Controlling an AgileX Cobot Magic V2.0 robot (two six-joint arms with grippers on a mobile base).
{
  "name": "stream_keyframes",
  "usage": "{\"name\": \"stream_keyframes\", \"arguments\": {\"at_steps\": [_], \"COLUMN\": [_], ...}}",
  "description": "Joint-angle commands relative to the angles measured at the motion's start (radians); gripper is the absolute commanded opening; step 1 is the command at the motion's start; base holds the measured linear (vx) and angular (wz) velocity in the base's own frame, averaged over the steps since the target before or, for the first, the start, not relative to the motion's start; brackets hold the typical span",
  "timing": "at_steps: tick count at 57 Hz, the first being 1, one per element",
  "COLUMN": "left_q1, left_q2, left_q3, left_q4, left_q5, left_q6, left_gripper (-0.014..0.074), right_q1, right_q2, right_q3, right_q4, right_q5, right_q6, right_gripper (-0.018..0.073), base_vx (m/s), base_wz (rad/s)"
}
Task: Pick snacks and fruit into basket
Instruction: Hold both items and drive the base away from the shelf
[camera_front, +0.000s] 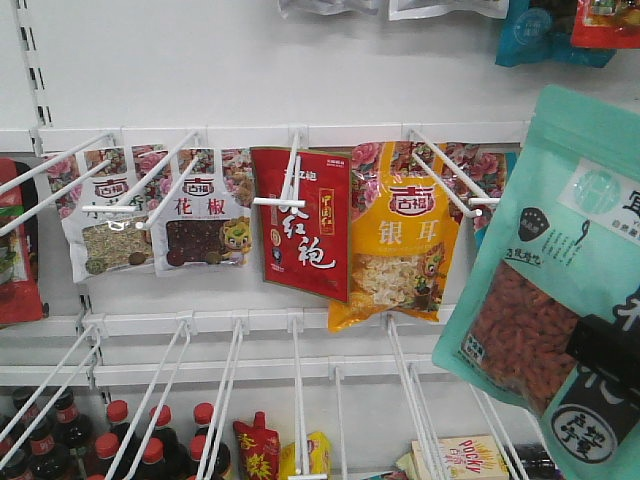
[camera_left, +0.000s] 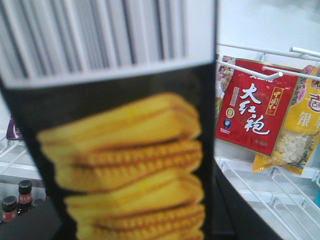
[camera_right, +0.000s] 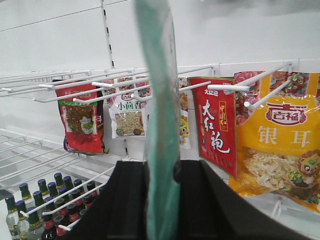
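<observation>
The snacks, a mint-green pouch (camera_front: 540, 300) with red berries behind its window, hang at the right of the front view, off the shelf hooks. My right gripper (camera_right: 162, 172) is shut on it, and the pouch (camera_right: 157, 75) stands edge-on between the black fingers (camera_right: 125, 200). One black finger (camera_front: 605, 345) shows on the pouch's face. My left gripper (camera_left: 135, 220) holds a black pack (camera_left: 125, 150) printed with yellow biscuits and a barcode, which fills the left wrist view. The fruit and the basket are out of view.
A white shelf wall carries hooks (camera_front: 450, 170) with hanging packs: a red one (camera_front: 303, 225), a yellow one (camera_front: 400, 250) and two spice bags (camera_front: 200, 225). Bare wire pegs (camera_front: 300, 400) jut out below. Bottles (camera_front: 60, 440) stand at the bottom left.
</observation>
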Motion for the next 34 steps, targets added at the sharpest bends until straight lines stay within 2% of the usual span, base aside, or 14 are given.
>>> {"name": "stream_keyframes", "arguments": {"at_steps": [1,34], "left_q1": [-0.006,-0.006], "left_q2": [0.012,0.012], "left_q3": [-0.037,-0.037], "left_q4": [0.007,0.007], "left_q5": [-0.1,-0.1], "left_q6": [0.003,0.003], "left_gripper": [0.0002,0.0002], "right_q1": [-0.004,-0.004], "right_q2": [-0.001,-0.001], "right_q3": [-0.031,-0.031], "right_q4": [-0.004,-0.004], "right_q5": [0.034,0.034], "right_q6": [-0.001,-0.001], "right_gripper": [-0.0009,-0.0009], "base_vx": [-0.07,-0.11], "base_wz": [0.06,-0.03]}}
